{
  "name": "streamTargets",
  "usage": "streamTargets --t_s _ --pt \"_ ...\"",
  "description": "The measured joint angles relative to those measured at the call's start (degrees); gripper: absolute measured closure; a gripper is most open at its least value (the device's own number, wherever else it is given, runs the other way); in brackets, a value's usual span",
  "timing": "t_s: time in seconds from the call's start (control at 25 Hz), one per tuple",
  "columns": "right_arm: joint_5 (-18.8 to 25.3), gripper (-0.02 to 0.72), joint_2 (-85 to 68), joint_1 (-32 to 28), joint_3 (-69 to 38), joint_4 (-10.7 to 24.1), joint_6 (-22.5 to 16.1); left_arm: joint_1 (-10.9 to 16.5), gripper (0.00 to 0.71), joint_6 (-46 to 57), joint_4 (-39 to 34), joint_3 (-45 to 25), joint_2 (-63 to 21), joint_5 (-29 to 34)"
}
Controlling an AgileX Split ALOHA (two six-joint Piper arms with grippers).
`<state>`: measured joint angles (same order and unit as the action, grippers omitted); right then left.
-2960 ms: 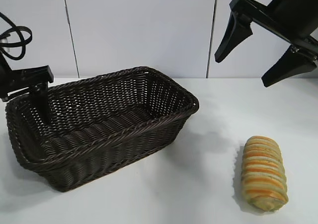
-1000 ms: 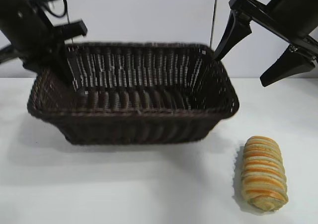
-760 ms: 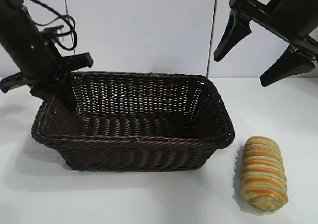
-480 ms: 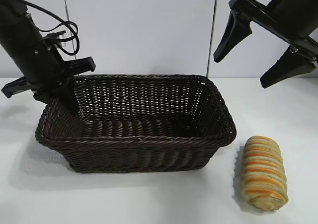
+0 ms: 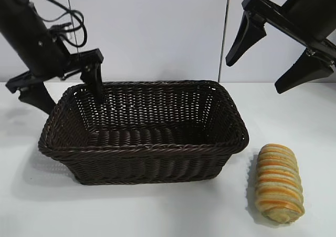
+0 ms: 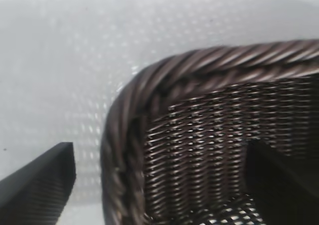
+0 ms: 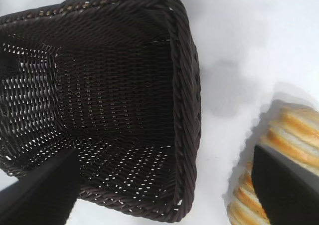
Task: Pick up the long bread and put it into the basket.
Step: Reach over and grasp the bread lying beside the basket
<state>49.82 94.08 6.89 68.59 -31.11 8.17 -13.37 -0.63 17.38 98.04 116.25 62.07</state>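
On the white worktop point(image 5: 157, 210) the long bread point(image 5: 278, 183) lies just beside the empty basket point(image 5: 144, 148) — right gripper point(image 5: 281, 50) hangs spread above, ready to grab, left gripper point(image 5: 65, 87) spread astride the far corner.

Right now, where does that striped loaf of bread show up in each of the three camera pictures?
Exterior view: the long bread lies on the table at lower right, beside the basket and apart from it.
Left wrist view: not in it; only the basket's corner shows.
Right wrist view: the bread is at the lower right edge, partly cut off.
Shared landmark: the basket's braided rim.
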Motion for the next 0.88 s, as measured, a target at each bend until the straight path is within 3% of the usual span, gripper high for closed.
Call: streamTargets --t_s 0.24,0.44,0.64,0.88 --pt "0.18 0.041 0.00 0.00 0.00 0.00 0.00 0.00 0.016 2.46 -11.03 9.48 0.00 6.08" --pt "0.18 0.041 0.00 0.00 0.00 0.00 0.00 2.90 0.016 2.72 -12.93 14.20 0.00 8.46" --pt "0.18 0.041 0.00 0.00 0.00 0.00 0.00 11.03 0.016 2.39 -13.04 14.62 -0.13 8.74" --pt "0.19 0.041 0.00 0.00 0.00 0.00 0.00 24.34 0.016 1.03 -11.04 14.62 -4.84 8.74"
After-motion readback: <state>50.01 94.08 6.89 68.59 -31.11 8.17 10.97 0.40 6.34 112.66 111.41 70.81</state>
